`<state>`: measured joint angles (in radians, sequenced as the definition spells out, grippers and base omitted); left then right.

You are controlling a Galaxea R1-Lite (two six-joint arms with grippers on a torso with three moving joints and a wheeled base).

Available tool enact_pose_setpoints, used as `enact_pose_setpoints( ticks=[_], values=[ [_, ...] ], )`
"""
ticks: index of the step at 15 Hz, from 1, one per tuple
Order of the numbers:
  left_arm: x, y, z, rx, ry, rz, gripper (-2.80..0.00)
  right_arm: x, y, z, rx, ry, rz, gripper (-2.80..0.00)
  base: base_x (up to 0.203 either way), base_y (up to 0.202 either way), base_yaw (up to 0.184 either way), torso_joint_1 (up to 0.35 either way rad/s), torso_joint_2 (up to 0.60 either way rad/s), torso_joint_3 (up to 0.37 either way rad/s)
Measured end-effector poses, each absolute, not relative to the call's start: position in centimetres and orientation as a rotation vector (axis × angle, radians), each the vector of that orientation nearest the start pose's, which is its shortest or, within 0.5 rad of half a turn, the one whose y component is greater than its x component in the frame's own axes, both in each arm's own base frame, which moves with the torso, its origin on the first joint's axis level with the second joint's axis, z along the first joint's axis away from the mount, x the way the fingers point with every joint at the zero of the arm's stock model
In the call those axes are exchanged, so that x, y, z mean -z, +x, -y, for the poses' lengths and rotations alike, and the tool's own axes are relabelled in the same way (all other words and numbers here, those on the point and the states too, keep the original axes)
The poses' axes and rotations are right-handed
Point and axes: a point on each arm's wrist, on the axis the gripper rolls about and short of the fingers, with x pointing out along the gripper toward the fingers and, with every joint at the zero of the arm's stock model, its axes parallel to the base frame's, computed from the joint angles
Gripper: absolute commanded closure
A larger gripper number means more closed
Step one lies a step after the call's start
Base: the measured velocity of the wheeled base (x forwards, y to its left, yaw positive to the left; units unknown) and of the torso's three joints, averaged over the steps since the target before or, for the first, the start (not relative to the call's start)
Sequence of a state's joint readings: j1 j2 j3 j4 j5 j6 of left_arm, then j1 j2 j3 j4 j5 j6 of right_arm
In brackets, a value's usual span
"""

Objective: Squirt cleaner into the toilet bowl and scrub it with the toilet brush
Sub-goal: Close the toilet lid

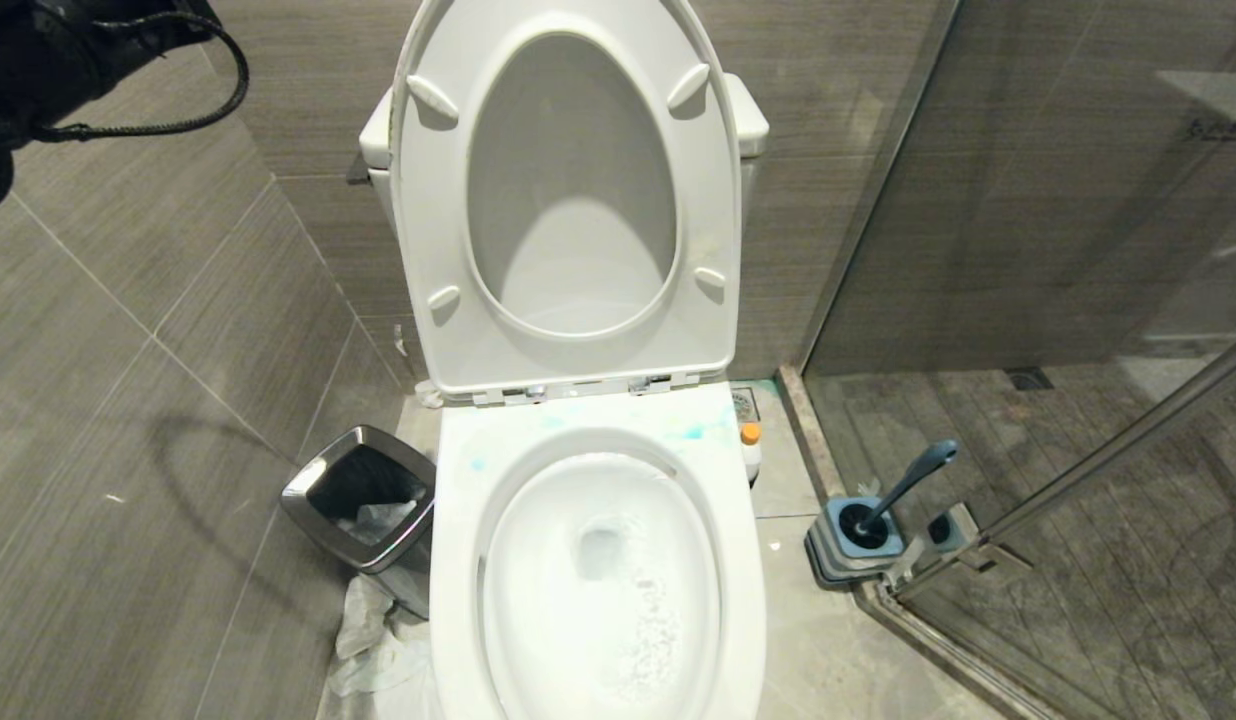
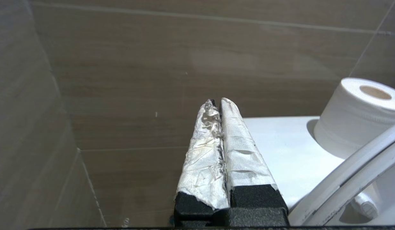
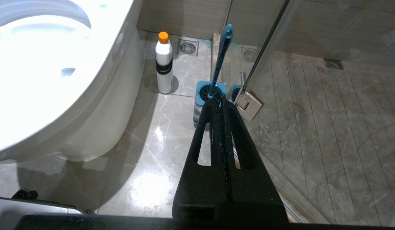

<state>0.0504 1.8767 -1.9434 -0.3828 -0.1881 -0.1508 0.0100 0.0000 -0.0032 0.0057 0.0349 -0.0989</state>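
The toilet bowl point(image 1: 456, 560) stands in the middle with seat and lid point(image 1: 568, 200) raised and foamy water inside. Pale blue cleaner point(image 1: 693, 432) smears the flat rim behind the opening. The toilet brush point(image 1: 903, 485) leans in its blue-grey holder point(image 1: 858, 540) on the floor to the right. My left gripper point(image 2: 218, 101), its fingers wrapped in white tape, is shut on nothing, up beside the tank top and facing the wall. My right gripper point(image 3: 219, 101) is shut and empty, hanging low over the floor and pointing at the toilet brush point(image 3: 221, 54) and holder point(image 3: 204, 95).
A white bottle with an orange cap point(image 3: 164, 64) stands on the floor between bowl and brush holder. A chrome-rimmed bin point(image 1: 363, 510) sits left of the bowl. A toilet roll point(image 2: 357, 115) rests on the tank. A glass shower door point(image 1: 1078, 300) closes off the right.
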Motion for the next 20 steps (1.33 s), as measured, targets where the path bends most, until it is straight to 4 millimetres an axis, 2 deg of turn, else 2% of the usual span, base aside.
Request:
enact_pose_setpoints(
  ticks=[3, 6, 8, 11, 13, 15, 20],
  values=[
    [-44.1, 32.0, -1.8, 0.182, -0.109, 0.49, 0.0, -7.6, -2.3, -0.1, -0.045, -0.098, -0.001, 0.0, 0.0, 0.0, 0.0, 0.0, 0.0, 0.0],
    [-46.0, 28.0, -1.7, 0.209, -0.175, 0.465, 0.0, -7.6, -2.3, -0.1, -0.045, -0.099, 0.0, 0.0, 0.0, 0.0, 0.0, 0.0, 0.0, 0.0],
    [-46.7, 25.4, -1.4, 0.269, -0.243, 0.417, 0.0, -7.6, -2.3, -0.1, -0.045, -0.099, -0.001, 0.0, 0.0, 0.0, 0.0, 0.0, 0.0, 0.0],
    [-46.8, 23.6, -1.1, 0.357, -0.317, 0.382, 0.0, -7.6, -2.3, -0.1, -0.045, -0.099, 0.0, 0.0, 0.0, 0.0, 0.0, 0.0, 0.0, 0.0],
    [-46.7, 23.9, -1.0, 0.425, -0.34, 0.386, 0.0, -7.6, -2.3, -0.1, -0.045, -0.099, 0.0, 0.0, 0.0, 0.0, 0.0, 0.0, 0.0, 0.0],
    [-46.1, 25.6, -1.3, 0.49, -0.32, 0.377, 0.0, -7.6, -2.3, -0.1, -0.045, -0.099, 0.0, 0.0, 0.0, 0.0, 0.0, 0.0, 0.0, 0.0],
    [-43.6, 32.3, -2.1, 0.631, -0.243, 0.411, 0.0, -7.6, -2.3, -0.1, -0.045, -0.098, 0.0, 0.0, 0.0, 0.0, 0.0, 0.0, 0.0, 0.0]
  ],
)
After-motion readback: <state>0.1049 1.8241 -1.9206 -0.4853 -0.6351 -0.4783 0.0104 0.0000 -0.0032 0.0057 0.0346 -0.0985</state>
